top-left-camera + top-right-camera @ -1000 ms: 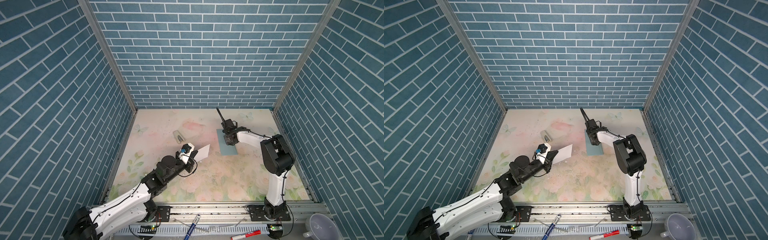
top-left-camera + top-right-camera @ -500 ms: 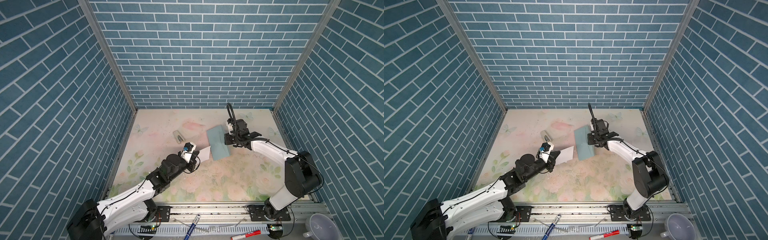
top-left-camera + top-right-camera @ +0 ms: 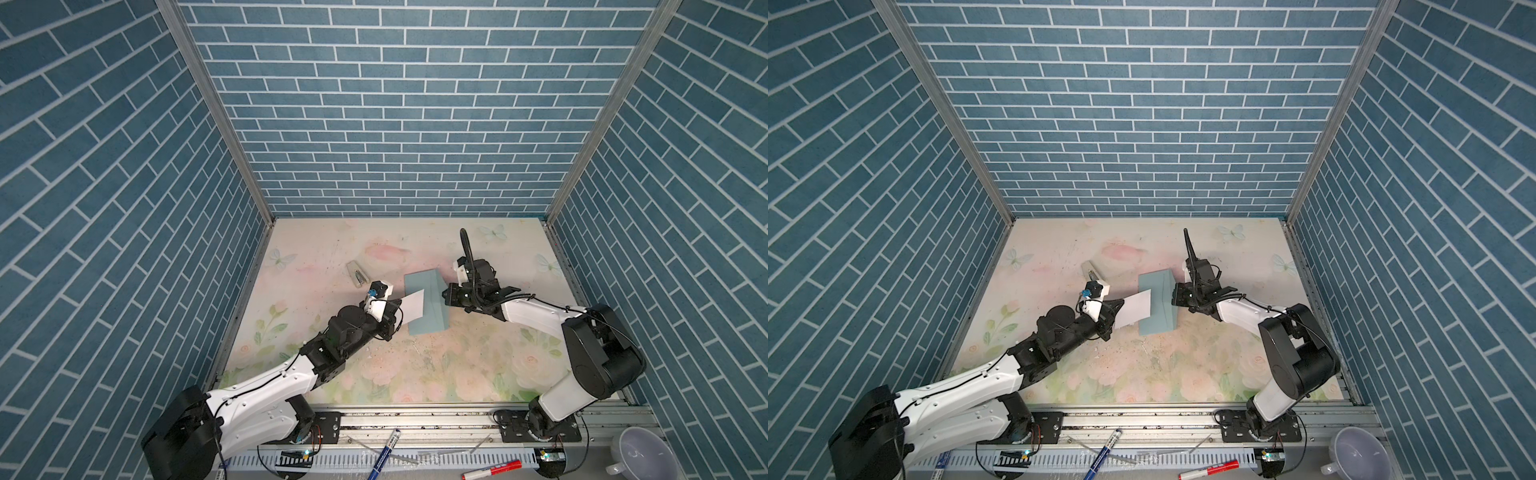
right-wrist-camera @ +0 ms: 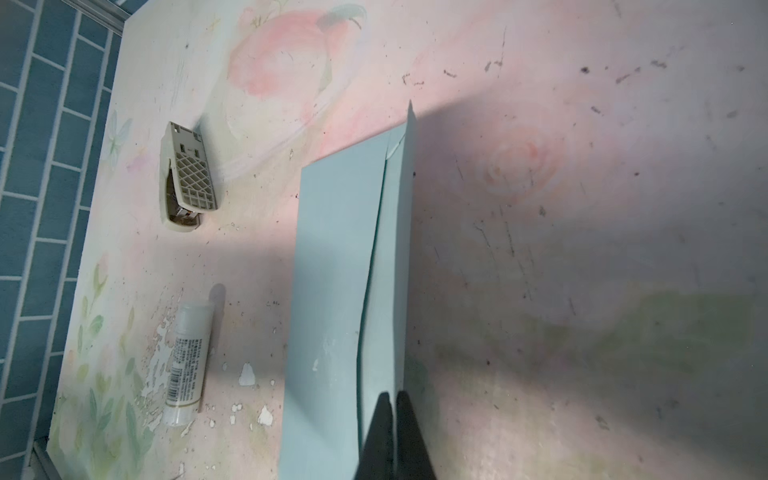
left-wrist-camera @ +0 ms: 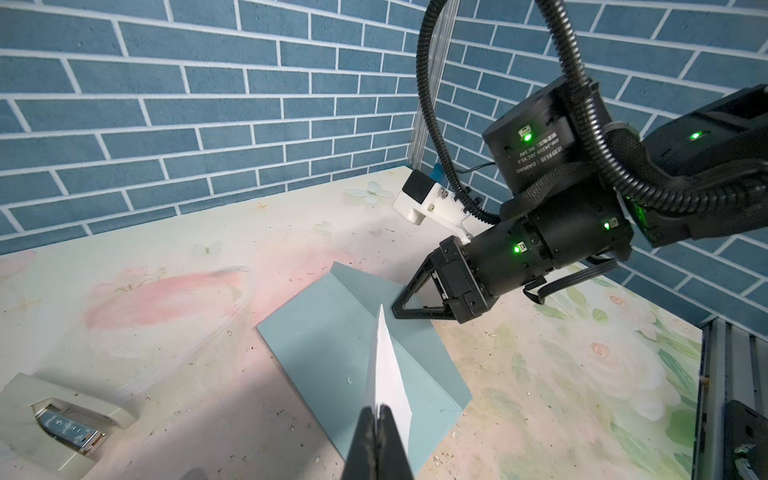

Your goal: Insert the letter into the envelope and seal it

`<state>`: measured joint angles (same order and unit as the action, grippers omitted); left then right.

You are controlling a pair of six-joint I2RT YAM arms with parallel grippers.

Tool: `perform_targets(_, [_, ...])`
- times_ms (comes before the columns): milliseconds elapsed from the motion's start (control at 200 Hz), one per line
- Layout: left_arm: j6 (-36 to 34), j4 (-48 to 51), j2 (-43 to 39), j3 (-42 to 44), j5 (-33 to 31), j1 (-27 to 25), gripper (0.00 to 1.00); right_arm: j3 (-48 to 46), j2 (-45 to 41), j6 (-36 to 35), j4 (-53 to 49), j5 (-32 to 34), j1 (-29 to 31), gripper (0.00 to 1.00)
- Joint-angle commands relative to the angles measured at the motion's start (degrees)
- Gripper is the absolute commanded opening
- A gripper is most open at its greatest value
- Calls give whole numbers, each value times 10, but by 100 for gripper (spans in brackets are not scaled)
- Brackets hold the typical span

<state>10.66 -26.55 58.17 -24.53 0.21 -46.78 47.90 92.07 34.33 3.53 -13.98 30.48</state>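
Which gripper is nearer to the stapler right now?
Left. The left gripper, shut on the letter, is close by the stapler; the right gripper, shut on the envelope, is across the envelope from it.

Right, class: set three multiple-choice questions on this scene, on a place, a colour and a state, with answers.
1. In both top views, where on the table does the stapler lie?
A) left of the envelope
B) right of the envelope
C) on top of it

2. What colour is the envelope?
A) red
B) teal
C) yellow

3. What state is the left tool in?
A) open, empty
B) shut on the stapler
C) shut on the letter

Answers: 1 A, it lies apart, left of the envelope; 2 B, teal in every view; 3 C, white paper pinched between closed jaws.
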Motion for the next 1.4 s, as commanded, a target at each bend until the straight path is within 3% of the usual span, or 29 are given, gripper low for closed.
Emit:
perform_targets(0, [6, -18, 2, -18, -5, 1, 0, -14, 18, 31, 37, -16, 3, 0])
perform_targets(265, [48, -31, 5, -20, -28, 2, 0, -17, 24, 11, 27, -8, 2, 19])
perform_targets(370, [77, -45, 13, -24, -40, 1, 0, -17, 5, 1, 21, -4, 2, 39])
perform_targets(480, [121, -46, 17, -33, -68, 1, 0, -21, -44, -18, 11, 8, 2, 61])
perform_targets(700, [241, -73, 9, -43, -133, 4, 0, -86, -188, 31, 114, -2, 2, 78])
perform_targets(895, [375, -113, 20, -51, -156, 17, 0, -179, -248, 178, 363, 21, 19, 81])
perform_targets(1020, [447, -154, 38, -50, -156, 24, 0, -199, -244, 204, 448, 86, 72, 82])
perform_targets(1160, [503, -204, 58, -43, -158, 26, 0, -215, -193, 256, 574, 146, 114, 83])
perform_targets(1390, [562, -252, 79, -30, -154, 26, 0, -204, -99, 295, 703, 174, 150, 84])
